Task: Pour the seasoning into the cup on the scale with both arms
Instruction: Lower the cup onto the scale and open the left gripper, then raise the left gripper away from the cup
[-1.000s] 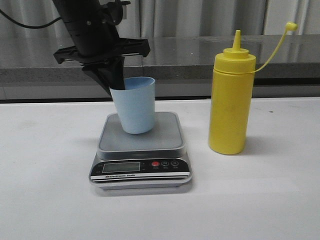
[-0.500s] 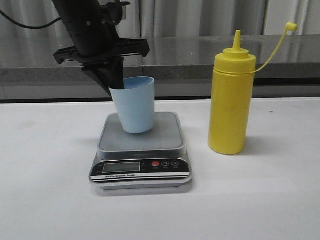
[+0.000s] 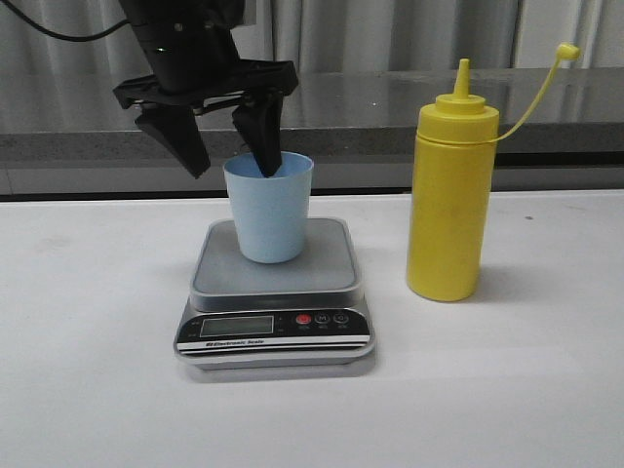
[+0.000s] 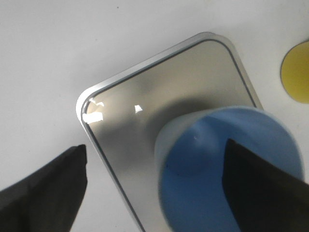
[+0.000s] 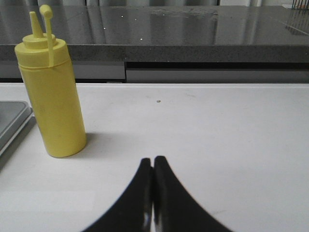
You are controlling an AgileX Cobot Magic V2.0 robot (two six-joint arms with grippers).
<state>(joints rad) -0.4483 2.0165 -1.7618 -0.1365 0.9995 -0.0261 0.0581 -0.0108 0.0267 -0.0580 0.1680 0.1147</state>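
- The seasoning, a tall yellow plastic squeeze bottle (image 3: 452, 200) with a pointed nozzle and a small cap hanging out on a thin tether, stands upright on the white table (image 3: 88, 390), just beside the scale and untouched by either arm.
- It will likely handle as soft-walled and smooth: squeezing too hard could push contents out early or dent the body, so I judge the best hold to be around the straight mid-body, below the shoulder, firm enough not to slip when tilted. How full it is cannot be told, so its weight is uncertain.
- The plain light blue plastic tumbler (image 3: 269, 207), tapered toward its base, stands upright on the rounded platform of the flat silver-grey digital kitchen scale (image 3: 275, 292). It looks light and easy to tip, so a steadying hold may help during pouring.
- The left gripper (image 3: 228, 146) hovers at the cup's rim with its fingers spread apart; one finger reaches down into the cup's mouth, the other hangs outside it, clear of the wall.
- The right gripper (image 5: 153, 193) has its fingers pressed together on nothing, low over the table, well apart from the bottle that it faces.
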